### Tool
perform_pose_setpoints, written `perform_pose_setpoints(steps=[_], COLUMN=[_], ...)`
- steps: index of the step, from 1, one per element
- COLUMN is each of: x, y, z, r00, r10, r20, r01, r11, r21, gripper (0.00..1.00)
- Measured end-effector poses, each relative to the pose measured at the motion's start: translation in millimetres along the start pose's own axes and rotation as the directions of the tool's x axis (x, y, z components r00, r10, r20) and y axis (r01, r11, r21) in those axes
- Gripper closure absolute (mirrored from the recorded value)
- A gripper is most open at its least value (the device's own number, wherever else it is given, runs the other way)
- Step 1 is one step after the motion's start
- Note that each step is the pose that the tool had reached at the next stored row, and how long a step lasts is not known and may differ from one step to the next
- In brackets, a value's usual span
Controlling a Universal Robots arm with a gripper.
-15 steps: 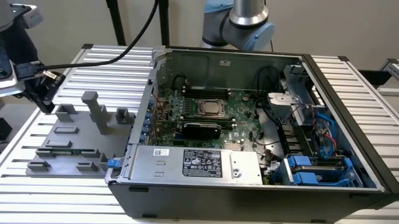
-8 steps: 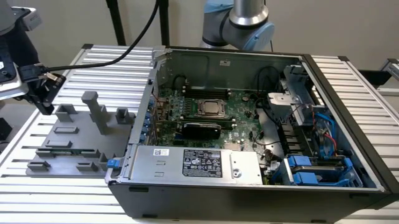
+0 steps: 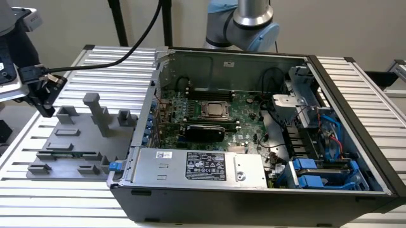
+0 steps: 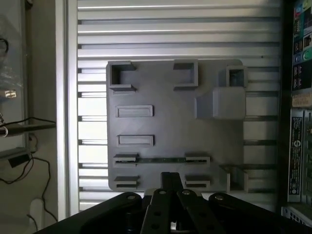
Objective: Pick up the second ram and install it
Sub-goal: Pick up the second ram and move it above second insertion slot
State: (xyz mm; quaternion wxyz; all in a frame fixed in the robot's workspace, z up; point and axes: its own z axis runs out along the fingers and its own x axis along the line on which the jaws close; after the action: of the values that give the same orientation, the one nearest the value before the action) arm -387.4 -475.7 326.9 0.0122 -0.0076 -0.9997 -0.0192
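Grey plastic tray [image 3: 89,142] lies on the slatted metal surface [image 3: 355,85] at the exterior view's left, just beside the open computer case [image 3: 254,204]. The second ram [image 3: 71,153], a thin green stick, stands on its long edge in two holders toward the tray's near edge. The gripper [image 3: 44,107] hangs over the tray's far left corner, apart from the stick. In the wrist view the fingers [image 4: 170,181] look pressed together and hold nothing, poised near the second ram without touching it.
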Motion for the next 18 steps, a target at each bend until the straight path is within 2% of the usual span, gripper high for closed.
perform_pose_setpoints(steps=[14, 18], x=[0.0, -0.1], y=[0.0, -0.2], z=[0.4, 4.3], r00=[1.0000, 0.9974], r10=[-0.004, -0.073], r20=[0.0002, -0.0011], r01=[0.004, 0.073], r11=[1.0000, 0.9973], r21=[0.0056, 0.0072], gripper=[1.00, 1.00])
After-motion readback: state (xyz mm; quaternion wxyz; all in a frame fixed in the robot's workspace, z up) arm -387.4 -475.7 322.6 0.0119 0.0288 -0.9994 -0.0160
